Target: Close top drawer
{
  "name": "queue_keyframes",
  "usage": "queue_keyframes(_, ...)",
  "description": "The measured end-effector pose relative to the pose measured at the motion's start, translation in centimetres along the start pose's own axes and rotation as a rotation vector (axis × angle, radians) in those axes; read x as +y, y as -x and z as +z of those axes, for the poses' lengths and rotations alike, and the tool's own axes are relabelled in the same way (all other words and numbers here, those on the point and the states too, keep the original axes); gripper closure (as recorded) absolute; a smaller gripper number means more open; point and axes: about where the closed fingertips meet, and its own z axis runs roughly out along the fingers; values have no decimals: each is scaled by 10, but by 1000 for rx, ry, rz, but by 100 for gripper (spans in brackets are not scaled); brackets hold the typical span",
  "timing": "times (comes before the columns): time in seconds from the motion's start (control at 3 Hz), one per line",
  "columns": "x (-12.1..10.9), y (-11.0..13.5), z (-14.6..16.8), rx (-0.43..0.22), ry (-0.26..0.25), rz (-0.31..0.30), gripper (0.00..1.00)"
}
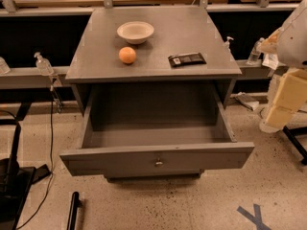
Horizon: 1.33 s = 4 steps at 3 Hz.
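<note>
The top drawer of the grey cabinet is pulled far out toward me. Its flat front panel has a small round metal knob at the centre, and the inside looks empty. The front panel hides the drawers below it. My gripper shows as cream-coloured blocks under the white arm at the right edge of the view. It is to the right of the drawer, level with its right side wall and apart from it, and holds nothing that I can see.
On the cabinet top are a white bowl, an orange and a dark packet. Pump bottles stand at left and right. A black base and cable are at bottom left. A blue tape cross marks the floor.
</note>
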Motion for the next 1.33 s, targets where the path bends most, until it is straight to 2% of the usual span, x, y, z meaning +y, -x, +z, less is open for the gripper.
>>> queue_keyframes(0.33, 0, 0, 0, 0, 0, 0, 0)
queue_keyframes(0.67, 3, -11, 19, -3, 1, 12, 0)
queue_keyframes(1.0, 42, -68, 130, -61, 84, 53, 0)
queue_keyframes(1.33, 82, -106, 237, -41, 177, 76, 0)
